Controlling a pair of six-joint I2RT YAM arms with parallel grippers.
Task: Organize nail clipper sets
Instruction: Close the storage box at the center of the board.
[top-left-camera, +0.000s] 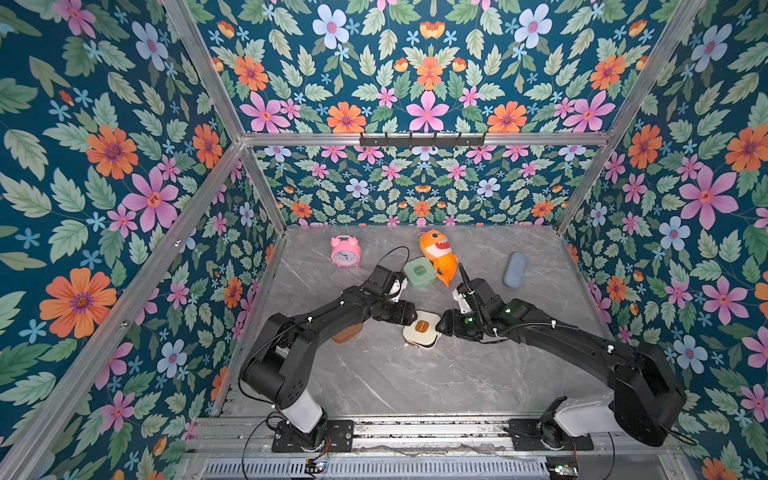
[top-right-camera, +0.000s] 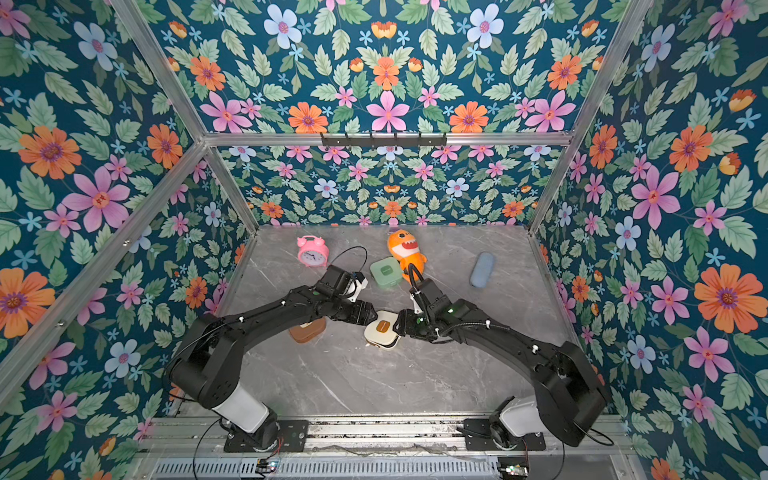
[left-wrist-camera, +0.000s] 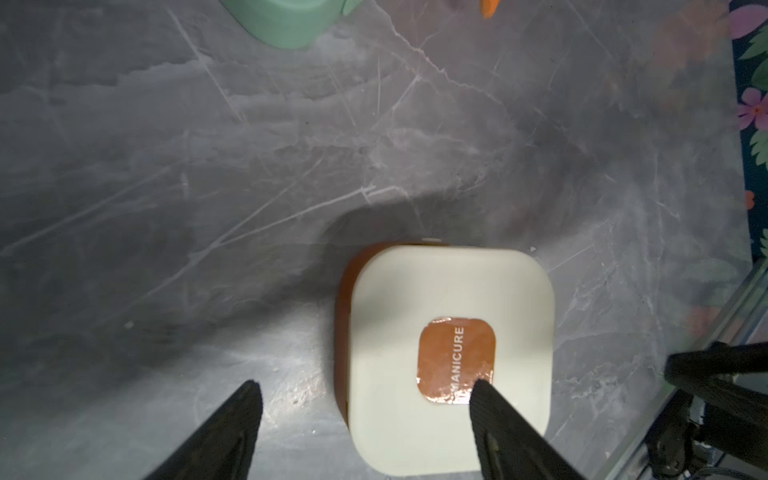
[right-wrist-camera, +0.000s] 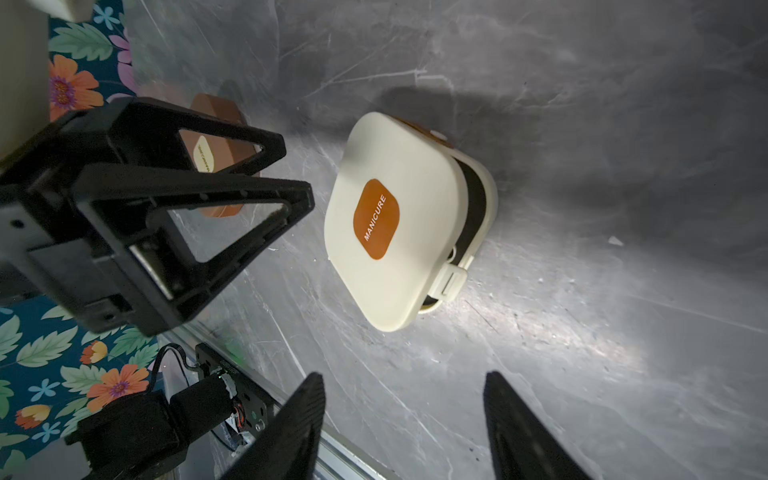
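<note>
The cream case (top-left-camera: 422, 329) (top-right-camera: 382, 328) lies at mid-table between both grippers, an orange MANICURE label on its lid. In the right wrist view the cream case (right-wrist-camera: 399, 224) has its lid slightly ajar, showing the black insert. My left gripper (left-wrist-camera: 365, 384) (right-wrist-camera: 297, 174) is open at the cream case (left-wrist-camera: 449, 311), one finger over the lid's label corner and the other over bare table. My right gripper (right-wrist-camera: 404, 376) is open and empty, short of the case. The brown case (top-left-camera: 347, 332) (right-wrist-camera: 216, 124) lies under the left arm. The mint green case (top-left-camera: 419, 272) (left-wrist-camera: 286, 20) sits closed farther back.
A pink alarm clock (top-left-camera: 345, 251) stands at the back left. An orange shark toy (top-left-camera: 438, 255) lies beside the mint case. A blue-grey pouch (top-left-camera: 515, 270) lies at the back right. Floral walls close in three sides, and a metal rail (top-left-camera: 415, 428) runs along the front.
</note>
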